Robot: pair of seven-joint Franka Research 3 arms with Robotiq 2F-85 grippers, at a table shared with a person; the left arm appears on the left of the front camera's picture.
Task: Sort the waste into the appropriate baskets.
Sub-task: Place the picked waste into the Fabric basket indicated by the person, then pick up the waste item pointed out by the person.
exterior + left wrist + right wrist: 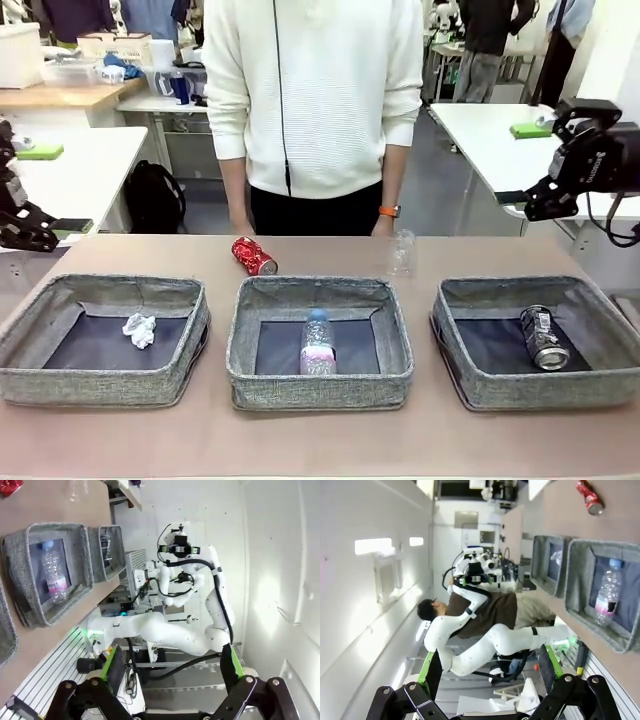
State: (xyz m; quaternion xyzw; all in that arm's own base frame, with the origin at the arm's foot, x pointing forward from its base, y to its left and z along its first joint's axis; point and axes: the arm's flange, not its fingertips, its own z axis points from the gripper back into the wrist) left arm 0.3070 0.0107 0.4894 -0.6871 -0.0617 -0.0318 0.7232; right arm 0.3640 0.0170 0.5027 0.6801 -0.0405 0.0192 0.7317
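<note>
Three grey woven baskets stand in a row. The left basket [100, 385] holds a crumpled white paper ball [140, 330]. A clear bottle [318, 345] lies in the middle basket [320, 390], and a dark can [545, 337] in the right basket [540, 392]. Behind them on the table lie a crushed red can [254, 256] and a clear plastic container [402, 252]. My left gripper [35, 232] hangs at the left edge, away from the table, and my right gripper [535, 203] is raised at the far right. Both are open and empty in their wrist views [170, 655] [489, 660].
A person in a white sweater stands at the far edge, with one hand [385, 225] close to the clear container. The tabletop in front of the baskets is bare. Other tables stand behind on both sides.
</note>
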